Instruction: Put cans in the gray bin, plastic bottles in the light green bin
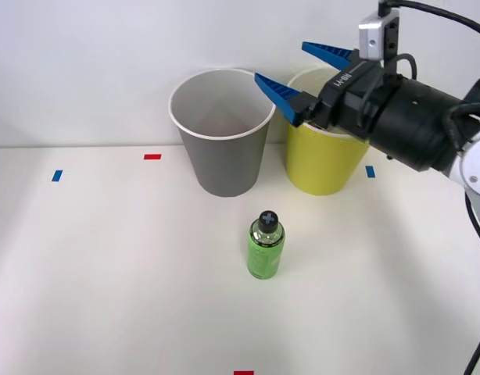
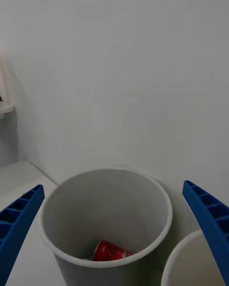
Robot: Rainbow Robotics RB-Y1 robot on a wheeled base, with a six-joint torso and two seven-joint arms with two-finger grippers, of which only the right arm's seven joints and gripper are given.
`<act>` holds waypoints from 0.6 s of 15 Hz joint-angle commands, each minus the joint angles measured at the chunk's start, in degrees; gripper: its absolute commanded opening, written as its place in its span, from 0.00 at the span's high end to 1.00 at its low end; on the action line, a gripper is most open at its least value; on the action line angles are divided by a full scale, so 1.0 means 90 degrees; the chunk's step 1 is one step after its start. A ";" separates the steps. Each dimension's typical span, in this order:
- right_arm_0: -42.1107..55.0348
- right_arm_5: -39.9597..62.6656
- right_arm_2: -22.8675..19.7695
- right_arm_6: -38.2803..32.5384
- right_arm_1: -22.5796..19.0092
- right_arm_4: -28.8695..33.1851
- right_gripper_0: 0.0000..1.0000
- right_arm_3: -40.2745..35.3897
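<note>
gray bin (image 1: 222, 160) has a white rim and a pale inside, and the can (image 2: 110, 250) lying in its bottom looks red with dark lettering. light green bin (image 1: 322, 160) is more of a bright yellow-green. plastic bottle (image 1: 265, 246) is clear green with a green label and black cap. gripper (image 1: 296, 72) has blue ribbed fingers (image 2: 19, 224) on a black body. table (image 1: 107, 258) is white with small red and blue tape marks

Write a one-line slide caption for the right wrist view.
Open right gripper above the gray bin, a red can lying at its bottom.
</note>
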 commanded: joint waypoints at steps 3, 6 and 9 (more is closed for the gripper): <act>0.1726 0.0231 -0.0740 -0.0206 0.0108 -0.0060 0.00 -0.0871; 0.2830 -0.0453 -0.0730 -0.0206 0.0098 -0.0060 0.00 -0.1310; 0.4012 -0.0990 -0.0700 -0.0128 0.0108 -0.0060 0.00 -0.1672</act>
